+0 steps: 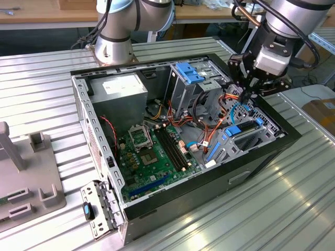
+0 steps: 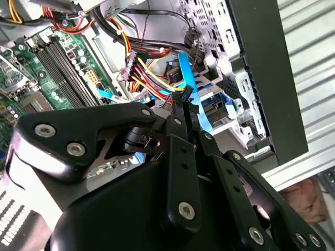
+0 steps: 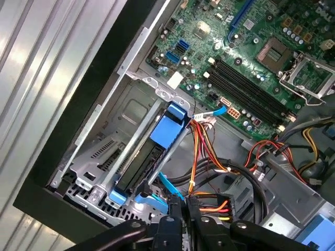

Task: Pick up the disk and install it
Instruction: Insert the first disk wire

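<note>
- Gripper (image 3: pixel 182 206) hangs inside the open case (image 3: pixel 99 94), at its right-hand end in the exterior view, down among the cable bundle (image 3: pixel 209 172) (jaws open or closed: can't tell).
- Thin blue cable (image 3: pixel 168 187) runs right up to it.
- Disk (image 3: pixel 140 168) lies just beside the gripper, toward the case's side wall. Its long axis runs roughly parallel to that wall.
- Disk sits in the grey drive cage (image 3: pixel 97 157); it looks seated, my read.
- Case also holds the motherboard (image 1: pixel 152 157) to the left and a second cage (image 1: pixel 183 97) at the far side.
</note>
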`<state>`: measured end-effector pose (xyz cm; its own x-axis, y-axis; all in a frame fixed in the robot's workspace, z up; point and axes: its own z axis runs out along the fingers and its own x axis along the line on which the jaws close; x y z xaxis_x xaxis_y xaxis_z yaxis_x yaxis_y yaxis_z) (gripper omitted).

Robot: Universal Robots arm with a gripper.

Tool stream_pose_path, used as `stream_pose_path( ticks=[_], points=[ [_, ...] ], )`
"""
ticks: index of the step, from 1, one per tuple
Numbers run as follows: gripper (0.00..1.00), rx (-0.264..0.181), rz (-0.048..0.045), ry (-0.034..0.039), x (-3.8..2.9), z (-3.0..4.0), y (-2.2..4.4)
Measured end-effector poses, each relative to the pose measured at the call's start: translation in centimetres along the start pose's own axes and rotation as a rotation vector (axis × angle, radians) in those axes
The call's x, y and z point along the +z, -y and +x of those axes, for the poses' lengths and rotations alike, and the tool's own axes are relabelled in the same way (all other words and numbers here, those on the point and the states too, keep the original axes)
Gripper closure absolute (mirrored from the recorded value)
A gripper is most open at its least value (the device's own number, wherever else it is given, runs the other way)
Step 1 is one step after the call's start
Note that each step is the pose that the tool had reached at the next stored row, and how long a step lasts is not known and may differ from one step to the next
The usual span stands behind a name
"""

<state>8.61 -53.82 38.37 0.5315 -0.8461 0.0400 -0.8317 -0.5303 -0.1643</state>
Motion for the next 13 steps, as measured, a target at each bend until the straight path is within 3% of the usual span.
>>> stream_pose_path(
  ticks=[6,13],
  points=[
    [0.84,0.119,-0.0046,-0.0194,-0.06,0.0,0.01],
    [0.84,0.128,-0.0049,-0.0208,-0.05,0.0,0.01]
  ],
)
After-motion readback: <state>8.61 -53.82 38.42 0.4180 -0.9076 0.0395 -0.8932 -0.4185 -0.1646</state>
